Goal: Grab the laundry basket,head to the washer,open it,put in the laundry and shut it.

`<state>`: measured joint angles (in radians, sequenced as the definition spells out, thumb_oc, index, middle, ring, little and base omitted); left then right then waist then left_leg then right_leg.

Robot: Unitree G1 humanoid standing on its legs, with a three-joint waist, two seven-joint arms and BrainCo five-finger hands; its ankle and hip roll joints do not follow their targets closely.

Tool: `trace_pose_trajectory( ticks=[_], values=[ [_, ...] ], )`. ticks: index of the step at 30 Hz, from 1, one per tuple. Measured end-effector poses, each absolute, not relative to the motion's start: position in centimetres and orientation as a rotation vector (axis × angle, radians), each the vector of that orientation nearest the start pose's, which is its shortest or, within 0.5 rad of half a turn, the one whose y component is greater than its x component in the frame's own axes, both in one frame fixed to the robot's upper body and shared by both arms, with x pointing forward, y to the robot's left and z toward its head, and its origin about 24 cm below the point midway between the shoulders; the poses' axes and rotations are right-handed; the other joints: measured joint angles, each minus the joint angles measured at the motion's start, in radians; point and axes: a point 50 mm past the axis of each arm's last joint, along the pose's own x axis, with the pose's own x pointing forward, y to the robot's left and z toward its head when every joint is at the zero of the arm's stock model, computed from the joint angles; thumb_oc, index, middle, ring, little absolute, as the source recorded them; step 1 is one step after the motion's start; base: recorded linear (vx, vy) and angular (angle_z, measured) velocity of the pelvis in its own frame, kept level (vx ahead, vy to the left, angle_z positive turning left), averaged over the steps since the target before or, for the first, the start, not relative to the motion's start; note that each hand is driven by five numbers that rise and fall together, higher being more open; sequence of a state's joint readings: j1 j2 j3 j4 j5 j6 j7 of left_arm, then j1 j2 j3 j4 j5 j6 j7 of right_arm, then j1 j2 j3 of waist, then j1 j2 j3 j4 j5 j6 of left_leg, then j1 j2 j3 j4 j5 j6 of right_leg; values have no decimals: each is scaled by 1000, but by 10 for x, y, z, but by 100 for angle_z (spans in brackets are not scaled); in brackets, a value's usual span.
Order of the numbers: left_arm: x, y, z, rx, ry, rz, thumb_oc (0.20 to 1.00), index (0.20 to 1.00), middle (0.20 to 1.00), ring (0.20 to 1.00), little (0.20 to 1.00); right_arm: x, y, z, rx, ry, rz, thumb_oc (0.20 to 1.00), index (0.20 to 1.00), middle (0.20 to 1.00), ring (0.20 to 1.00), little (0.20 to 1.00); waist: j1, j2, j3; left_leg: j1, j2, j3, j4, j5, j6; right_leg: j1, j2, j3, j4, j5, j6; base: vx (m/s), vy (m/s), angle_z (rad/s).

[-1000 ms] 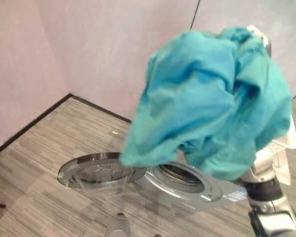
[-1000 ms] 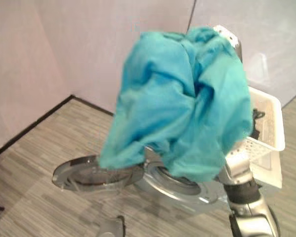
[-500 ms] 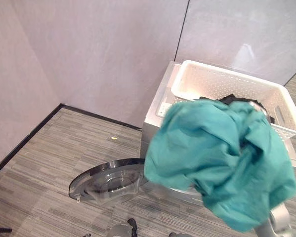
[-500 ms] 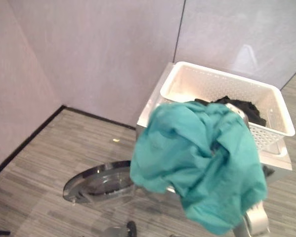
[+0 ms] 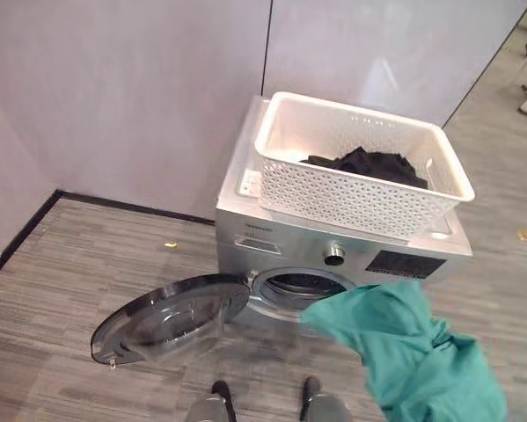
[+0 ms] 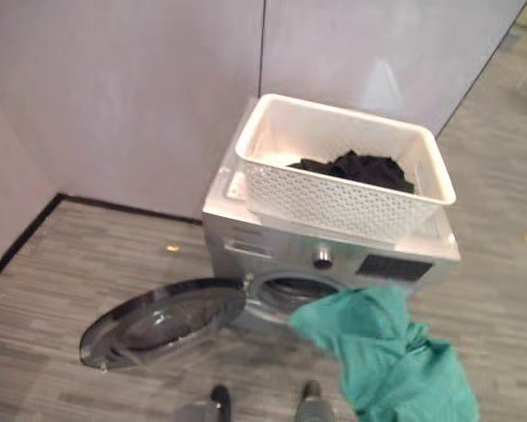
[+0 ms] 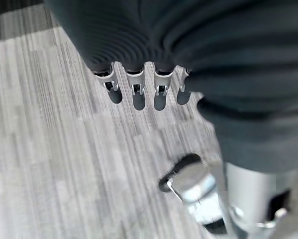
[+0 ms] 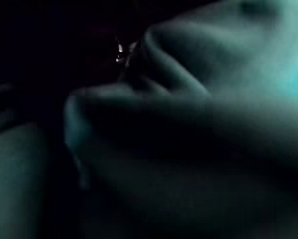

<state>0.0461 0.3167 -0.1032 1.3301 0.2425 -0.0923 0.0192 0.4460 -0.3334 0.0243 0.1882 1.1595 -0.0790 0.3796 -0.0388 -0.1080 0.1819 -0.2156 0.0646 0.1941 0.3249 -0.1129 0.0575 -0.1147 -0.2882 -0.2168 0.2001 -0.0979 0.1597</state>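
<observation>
Nearest, the left hand (image 7: 139,92) hangs over the grey striped floor (image 7: 49,149), fingers (image 7: 113,92) hanging loosely in a row, holding nothing. At the lower right a bunched teal garment (image 5: 413,352) hangs in front of the washer (image 5: 333,255), one corner reaching to the drum opening (image 5: 303,286). The right hand is buried in that cloth, closed and holding it. The round glass door (image 5: 171,316) lies swung wide open to the left. On top of the washer sits the white laundry basket (image 5: 351,198), dark clothes (image 5: 364,165) inside.
</observation>
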Motion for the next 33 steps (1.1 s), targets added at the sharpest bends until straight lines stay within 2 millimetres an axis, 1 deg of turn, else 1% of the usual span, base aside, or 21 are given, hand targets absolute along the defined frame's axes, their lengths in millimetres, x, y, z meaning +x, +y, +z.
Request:
trace_pose_trajectory(
  ticks=[1,2,3,4,5,6,7,8,9,10,11,13,15,17,19,23,26,27,29,32,33],
  values=[
    [69,275,-154,567,1264,-38,1000,1000,1000,1000,1000,118,-229,-65,866,354,-91,200,200,200,200,200,0,-41,22,-29,-2,-32,40,-3,-16,5,7,-2,4,8,27,-57,-121,64],
    [77,278,-152,589,1246,-41,1000,1000,1000,1000,1000,118,-228,-75,879,384,-116,200,200,200,200,200,0,-51,32,-47,7,-54,55,-9,-37,-3,11,-19,17,7,23,-83,-151,70],
    [92,280,-148,611,1206,-42,1000,1000,1000,1000,1000,113,-227,-90,896,456,-182,200,200,200,200,200,13,-51,42,-101,16,-82,196,-41,-43,-24,14,-55,39,25,16,-119,-126,34],
    [93,276,-149,606,1199,-38,1000,1000,1000,1000,1000,112,-229,-91,888,465,-185,200,200,200,200,200,27,-34,52,-121,31,-83,281,-70,-46,-26,27,-70,50,39,13,-109,-98,25],
    [89,269,-152,598,1199,-48,1000,1000,1000,1000,1000,112,-232,-90,860,479,-171,200,200,200,200,200,29,4,56,-118,51,-103,268,-124,-51,-32,55,-91,71,40,15,-107,-54,42],
    [98,268,-150,619,1168,-53,1000,1000,1000,1000,1000,112,-229,-97,840,527,-175,200,200,200,200,200,25,-4,70,-139,38,-136,271,-144,-52,-64,40,-96,118,35,10,-85,-40,61],
    [104,268,-148,616,1149,-45,1000,1000,1000,1000,1000,112,-225,-100,831,557,-171,200,200,200,200,200,25,-21,79,-150,31,-138,265,-141,-56,-81,34,-95,126,36,8,-89,-7,56],
    [101,266,-149,601,1153,-40,1000,1000,1000,1000,1000,122,-215,-101,831,562,-142,200,200,200,200,200,49,-18,90,-190,31,-141,272,-135,-59,-117,32,-96,148,35,-4,-84,23,23],
    [104,268,-148,605,1147,-31,1000,1000,1000,1000,1000,127,-216,-100,820,555,-144,200,200,200,200,200,49,-24,97,-210,32,-151,291,-133,-59,-134,35,-98,164,34,-7,-74,59,14],
    [102,264,-150,598,1154,-38,1000,1000,1000,1000,1000,140,-209,-101,821,554,-133,200,200,200,200,200,61,-8,114,-262,29,-163,323,-133,-58,-172,34,-105,196,26,-11,-9,87,17],
    [105,260,-150,584,1148,-40,1000,1000,1000,1000,1000,150,-207,-101,818,549,-138,200,200,200,200,200,63,-12,127,-280,24,-169,339,-133,-53,-189,24,-111,218,20,-11,22,72,27],
    [114,248,-151,562,1110,-63,1000,1000,1000,1000,1000,173,-196,-99,829,526,-142,200,200,200,200,200,72,18,176,-328,2,-182,389,-144,-35,-233,-6,-115,290,-7,-10,-17,99,37],
    [117,242,-151,529,1092,-41,1000,1000,1000,1000,1000,188,-187,-98,846,520,-164,200,200,200,200,200,85,38,195,-366,-13,-184,434,-160,-15,-273,-29,-108,349,-28,-13,-66,116,22],
    [120,239,-151,539,1075,-45,1000,1000,1000,1000,1000,201,-183,-92,851,487,-165,200,200,200,200,200,85,53,213,-396,-27,-183,461,-169,-3,-307,-45,-93,384,-41,-14,-54,102,9],
    [119,238,-151,544,1077,-47,1000,1000,1000,1000,1000,221,-179,-86,870,450,-216,200,200,200,200,200,79,73,228,-447,-37,-180,504,-182,12,-363,-58,-69,428,-53,-16,-58,113,0],
    [128,229,-149,569,1029,-77,1000,1000,1000,1000,1000,249,-181,-69,907,358,-312,200,200,200,200,200,85,108,253,-514,-39,-156,549,-198,30,-457,-60,-20,478,-70,-24,-37,105,-11],
    [134,223,-148,584,999,-91,1000,1000,1000,1000,1000,272,-182,-50,915,267,-354,200,200,200,200,200,83,136,270,-562,-36,-135,586,-210,39,-527,-59,19,521,-76,-20,1,67,-17],
    [141,220,-146,589,974,-99,1000,1000,1000,1000,1000,283,-182,-38,920,217,-359,200,200,200,200,200,81,153,280,-589,-33,-129,613,-218,44,-557,-58,31,545,-82,-16,17,71,-17],
    [153,213,-141,553,926,-90,1000,1000,1000,1000,1000,295,-185,-20,934,135,-367,200,200,200,200,200,77,184,303,-626,-26,-120,660,-241,45,-610,-60,58,600,-98,-13,31,63,-17],
    [164,208,-137,544,879,-74,1000,1000,1000,1000,1000,307,-187,-3,959,63,-388,200,200,200,200,200,76,198,320,-648,-23,-92,692,-257,57,-664,-61,104,650,-112,-12,37,22,-19],
    [165,208,-136,533,876,-65,1000,1000,1000,1000,1000,306,-188,-5,966,63,-403,200,200,200,200,200,74,198,320,-650,-22,-89,694,-259,57,-669,-61,108,655,-115,-14,32,5,-12]
  ],
)
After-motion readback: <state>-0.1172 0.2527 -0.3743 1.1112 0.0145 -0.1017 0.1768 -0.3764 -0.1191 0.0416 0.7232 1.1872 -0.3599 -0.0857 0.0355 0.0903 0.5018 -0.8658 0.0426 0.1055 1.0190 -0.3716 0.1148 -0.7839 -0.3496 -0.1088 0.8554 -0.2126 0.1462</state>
